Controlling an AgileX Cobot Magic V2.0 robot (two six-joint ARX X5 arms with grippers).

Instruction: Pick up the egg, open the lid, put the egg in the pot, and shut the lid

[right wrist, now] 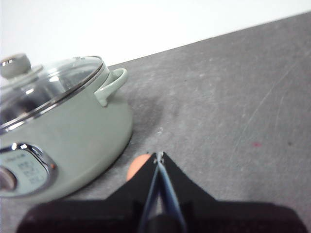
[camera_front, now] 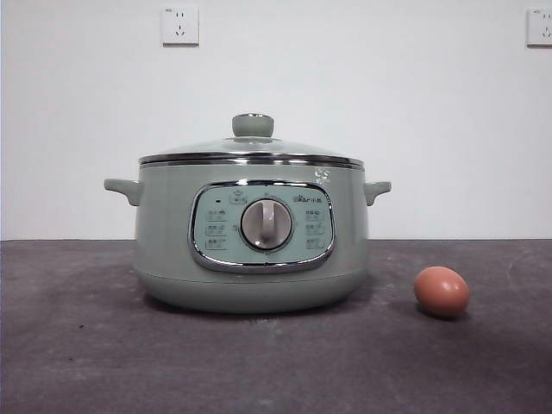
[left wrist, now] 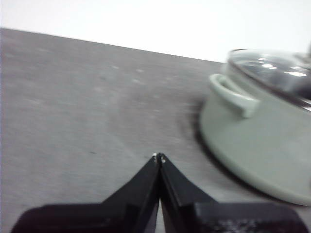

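- Three task items on the dark grey desk point(camera_front: 86, 345): small brown-orange smooth oval egg point(camera_front: 442, 291), round glass lid with steel rim and pale green knob point(camera_front: 252, 142), large sage-green electric pot with chrome panel and grey dial point(camera_front: 250, 237).
- Egg lies on its side on the desk, beside the pot on the side of one small handle, apart from the pot wall. In the right wrist view it is partly hidden behind that arm's jaws point(right wrist: 137, 167).
- Lid sits seated on the pot rim, knob up. Nothing started, by the look of it.
- Left gripper point(left wrist: 159, 157): jaws pressed together, holding nothing, over bare desk beside the pot's other handle.
- Right gripper point(right wrist: 159, 156): jaws together, holding nothing, raised and well short of the egg.
- Egg handling (judgement): light, rigid, brittle shell, smooth and likely slippery; will roll if nudged. Take it across the short axis at the widest part, low force, jaws square to the shell.
- Lid handling (judgement): glass, moderate weight, stiff. Knob is the only sensible grasp point; pinch under its metal cap, lift straight up so the rim clears the pot.
- Risk: tip contact before closing pushes the egg toward the pot.
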